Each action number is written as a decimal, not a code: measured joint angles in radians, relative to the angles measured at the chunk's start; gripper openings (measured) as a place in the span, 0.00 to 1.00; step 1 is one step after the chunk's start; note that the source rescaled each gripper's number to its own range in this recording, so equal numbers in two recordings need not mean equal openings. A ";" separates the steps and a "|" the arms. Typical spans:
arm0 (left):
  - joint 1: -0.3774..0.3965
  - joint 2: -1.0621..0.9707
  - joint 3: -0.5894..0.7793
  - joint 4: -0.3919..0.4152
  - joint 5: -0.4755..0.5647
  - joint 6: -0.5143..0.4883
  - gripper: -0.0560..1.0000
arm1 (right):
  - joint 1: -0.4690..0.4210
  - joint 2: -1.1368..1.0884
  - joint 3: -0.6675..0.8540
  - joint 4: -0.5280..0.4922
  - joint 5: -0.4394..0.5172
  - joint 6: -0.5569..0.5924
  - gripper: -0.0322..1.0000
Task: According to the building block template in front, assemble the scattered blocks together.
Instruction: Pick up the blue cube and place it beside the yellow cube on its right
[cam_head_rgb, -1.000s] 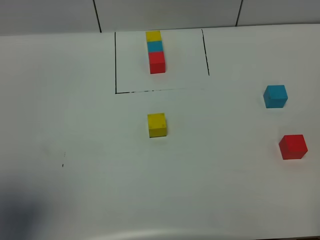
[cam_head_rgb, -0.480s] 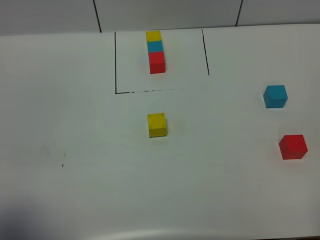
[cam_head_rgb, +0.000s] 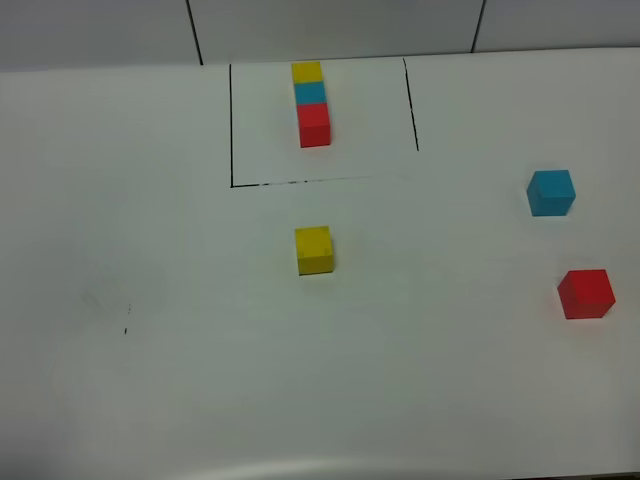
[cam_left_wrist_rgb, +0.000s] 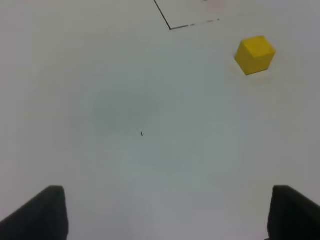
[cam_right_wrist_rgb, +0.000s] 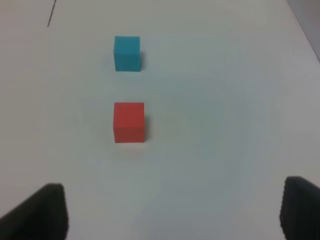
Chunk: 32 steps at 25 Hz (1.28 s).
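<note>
Left pincer (cam_left_wrist_rgb: 165, 215) gapes wide and empty over bare counter (cam_head_rgb: 150, 250), with the yellow block (cam_left_wrist_rgb: 255, 54) farther off and to its right. The right pincer (cam_right_wrist_rgb: 167, 210) is just as wide and holds nothing, the red block (cam_right_wrist_rgb: 129, 122) ahead of it and the cyan block (cam_right_wrist_rgb: 127, 53) beyond. The template (cam_head_rgb: 312, 103) sits far-centre inside its drawn outline (cam_head_rgb: 232, 120). Risk, as I judge it: a tip landing off-centre shoves a loose cube askew — or a carried cube bumps the yellow one. Room is generous left and near; red lies close to the right margin.
</note>
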 joint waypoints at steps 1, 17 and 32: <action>0.000 -0.016 0.006 -0.001 0.007 -0.006 0.71 | 0.000 0.000 0.000 0.000 0.000 0.000 0.74; 0.022 -0.024 0.014 -0.001 0.019 -0.023 0.69 | 0.000 0.000 0.000 0.000 0.000 0.003 0.74; 0.076 -0.024 0.014 -0.001 0.019 -0.023 0.69 | 0.000 0.000 0.000 0.000 0.000 0.004 0.74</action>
